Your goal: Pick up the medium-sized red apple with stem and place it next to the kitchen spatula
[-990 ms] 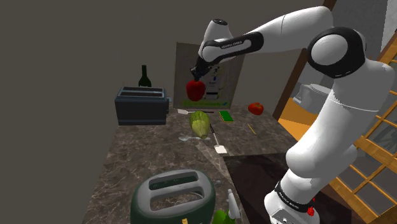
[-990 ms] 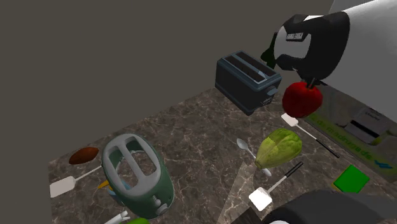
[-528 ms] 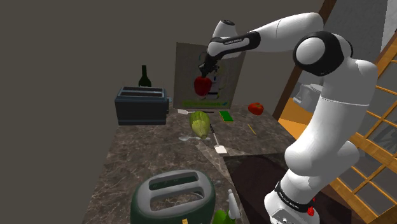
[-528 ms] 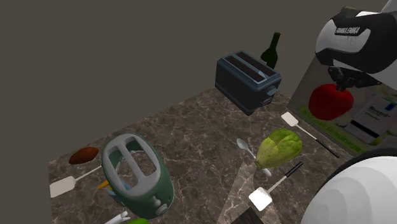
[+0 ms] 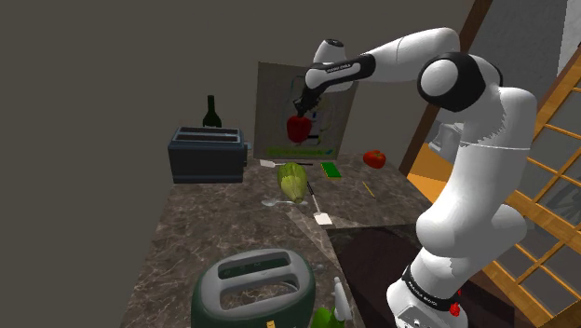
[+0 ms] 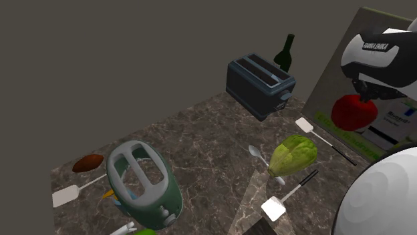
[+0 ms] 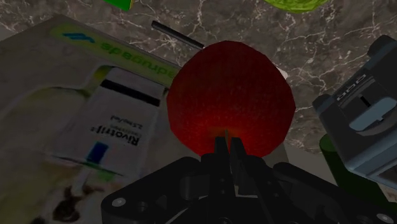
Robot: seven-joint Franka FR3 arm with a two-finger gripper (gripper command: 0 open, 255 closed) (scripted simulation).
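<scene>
Dark marbled countertop (image 5: 205, 233) spreads under the arm. From the shoulder view's left come a dark toaster (image 5: 207, 154) with a green bottle (image 5: 211, 112) behind it, then the red apple (image 5: 299, 127), hanging in the air and pinched at its top by the black gripper (image 5: 302, 109). Lower down lie a lettuce (image 5: 292, 180) and, just beside it, a white-headed spatula (image 5: 323, 220).

Light was dim, the walls murky. The white arm (image 5: 475, 168) behind the gripper (image 5: 300, 108) shone brightest; the apple (image 7: 229, 95) it clasped glowed red; a pale wedge crossed the countertop (image 6: 200, 133) below.
</scene>
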